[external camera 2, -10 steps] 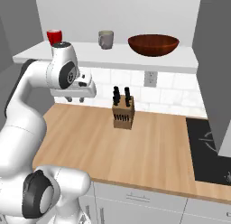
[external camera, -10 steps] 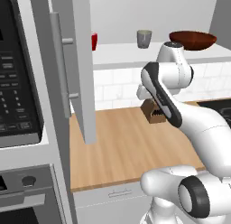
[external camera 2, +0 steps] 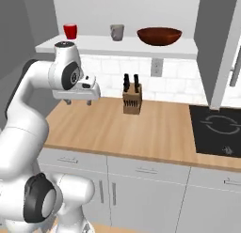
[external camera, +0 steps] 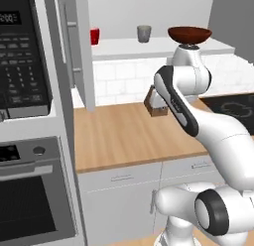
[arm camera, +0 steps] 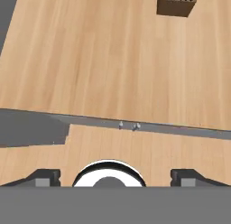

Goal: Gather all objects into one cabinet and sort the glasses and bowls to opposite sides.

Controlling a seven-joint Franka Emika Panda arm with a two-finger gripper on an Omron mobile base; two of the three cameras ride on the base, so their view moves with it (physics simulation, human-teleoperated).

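Observation:
On the white shelf (external camera 2: 117, 45) of the open cabinet stand a red cup (external camera 2: 70, 31) at the left, a grey tumbler (external camera 2: 116, 32) in the middle and the wide dark reddish-brown bowl (external camera 2: 159, 35) at the right. The same red cup (external camera: 95, 35), tumbler (external camera: 144, 33) and bowl (external camera: 189, 34) appear from the other side, beyond the grey cabinet door (external camera: 82, 51). My gripper (external camera 2: 78, 102) hangs over the wooden counter, below and in front of the red cup, pointing down. Its fingertips (arm camera: 43, 177) stand wide apart, open and holding nothing.
A wooden knife block (external camera 2: 132, 98) stands on the counter (external camera 2: 155, 128) by the tiled wall, right of my hand. A black cooktop (external camera 2: 219, 131) lies at the right. The microwave (external camera: 22, 56) and oven (external camera: 30, 190) fill the left. A second grey door (external camera 2: 226, 53) hangs at the right.
Both base views have pulled back a little from the counter, so the camera has moved. The shelf items keep their places and the gripper stays open.

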